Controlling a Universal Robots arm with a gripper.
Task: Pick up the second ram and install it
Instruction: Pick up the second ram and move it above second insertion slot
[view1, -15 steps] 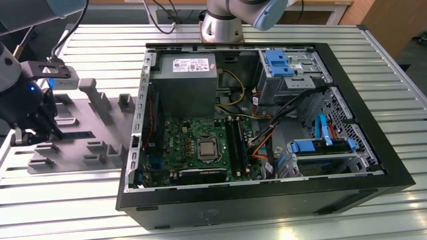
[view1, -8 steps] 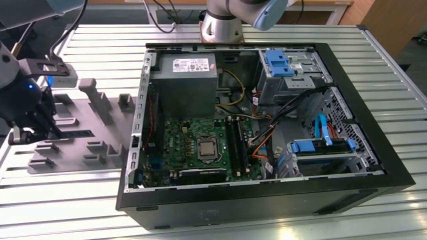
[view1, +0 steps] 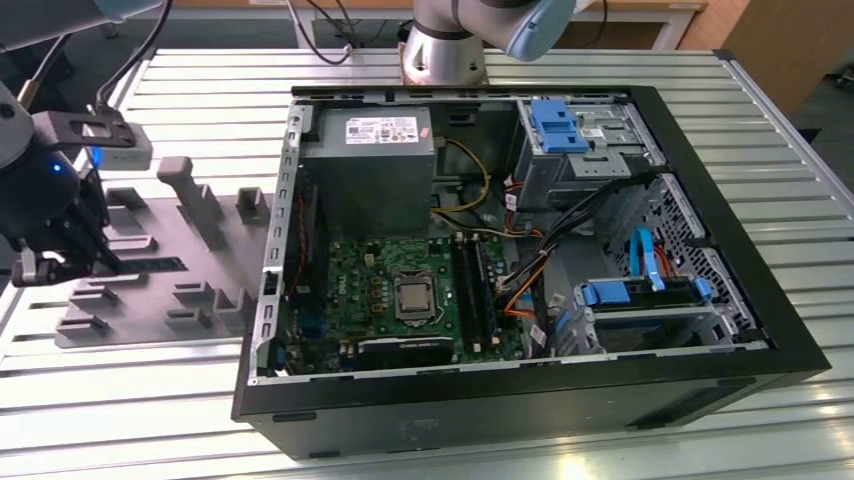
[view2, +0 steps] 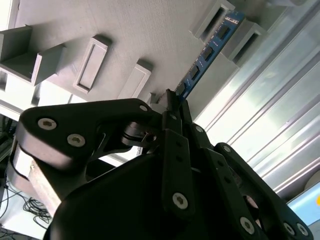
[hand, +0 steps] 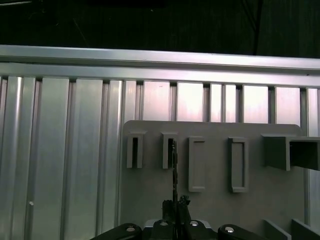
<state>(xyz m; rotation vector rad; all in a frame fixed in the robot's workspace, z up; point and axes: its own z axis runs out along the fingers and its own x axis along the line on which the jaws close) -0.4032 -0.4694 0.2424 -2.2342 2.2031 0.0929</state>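
Tool (view2: 170, 106) up close, jaws pinched tight on the near end of the second ram (view2: 207, 51), which runs straight ahead of it into the grey fixture blocks (view2: 252, 35). This looks like the pick-up step. Lifting calls for a straight pull clear of those blocks.

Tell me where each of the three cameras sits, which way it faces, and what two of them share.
Exterior view: off the arm, looking down on the open computer case and slatted table; arm and tool show, tool over the grey fixture plate.
Second wrist view: behind the tool, looking along it at the blue second ram.
First wrist view: on the wrist, facing plate and table past the tool, ram edge-on.
Shared: both wrist views show tool and ram.
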